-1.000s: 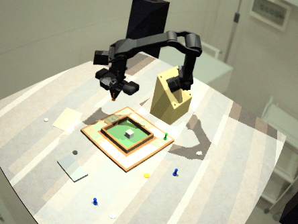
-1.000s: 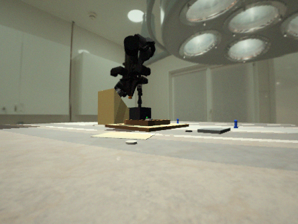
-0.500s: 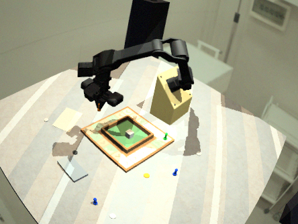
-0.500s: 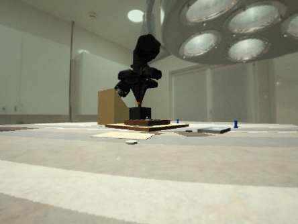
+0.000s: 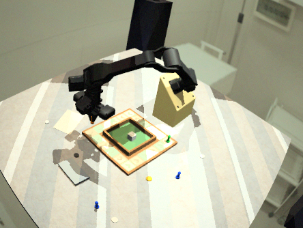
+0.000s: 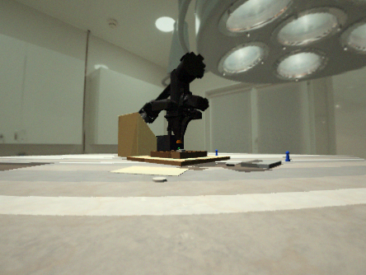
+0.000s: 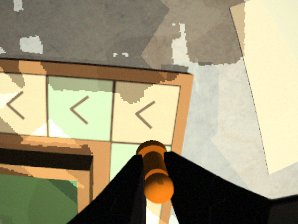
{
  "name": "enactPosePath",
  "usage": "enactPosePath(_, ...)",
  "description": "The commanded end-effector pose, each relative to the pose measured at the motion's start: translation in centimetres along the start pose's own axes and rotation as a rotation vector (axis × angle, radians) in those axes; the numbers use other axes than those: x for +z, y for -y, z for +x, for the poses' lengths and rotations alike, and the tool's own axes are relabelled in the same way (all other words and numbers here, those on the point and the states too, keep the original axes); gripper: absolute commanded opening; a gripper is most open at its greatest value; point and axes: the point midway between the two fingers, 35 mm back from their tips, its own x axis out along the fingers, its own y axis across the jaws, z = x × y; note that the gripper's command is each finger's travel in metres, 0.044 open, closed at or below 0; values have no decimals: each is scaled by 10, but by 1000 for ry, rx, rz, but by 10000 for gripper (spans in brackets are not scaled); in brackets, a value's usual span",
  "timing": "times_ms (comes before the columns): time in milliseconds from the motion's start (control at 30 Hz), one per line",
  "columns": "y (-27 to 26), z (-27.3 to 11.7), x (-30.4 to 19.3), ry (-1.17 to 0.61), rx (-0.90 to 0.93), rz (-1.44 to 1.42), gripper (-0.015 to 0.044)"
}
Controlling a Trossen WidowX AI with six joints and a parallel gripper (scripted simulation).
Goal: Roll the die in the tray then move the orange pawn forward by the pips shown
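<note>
My gripper (image 5: pixel 91 118) (image 6: pixel 179 140) (image 7: pixel 153 162) is shut on the orange pawn (image 5: pixel 92 123) (image 6: pixel 179 142) (image 7: pixel 159 187). It holds the pawn near the left corner of the game board (image 5: pixel 127 168) (image 6: pixel 140 160) (image 7: pixel 62 122) as seen in the top view. In the wrist view the pawn overlaps a corner-side square and the green square below it; its gap to the board is unclear. The die (image 5: pixel 132 136) lies inside the green tray (image 5: pixel 142 146) (image 7: pixel 84 190); its pips cannot be read. The green pawn (image 5: pixel 168 138) stands near the board's right corner.
Blue pawns (image 5: pixel 178 175) (image 5: pixel 97 205) stand off the board. A tan block (image 5: pixel 170 112) (image 6: pixel 132 136) stands behind it. A pale sheet (image 5: pixel 68 121) (image 7: pixel 272 75), a grey slab (image 5: pixel 73 174) (image 6: pixel 260 164), a yellow disc (image 5: pixel 149 178) and several small discs lie around.
</note>
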Motion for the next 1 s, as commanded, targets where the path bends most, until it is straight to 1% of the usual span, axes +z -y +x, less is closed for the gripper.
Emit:
enactPosePath(0,1,12,4,4,5,2,0)
enactPosePath(167,0,35,4,4,6,2,0)
enactPosePath(467,0,38,4,4,6,2,0)
enactPosePath(900,0,54,4,4,7,2,0)
enactPosePath(967,0,47,7,11,-2,-9,53)
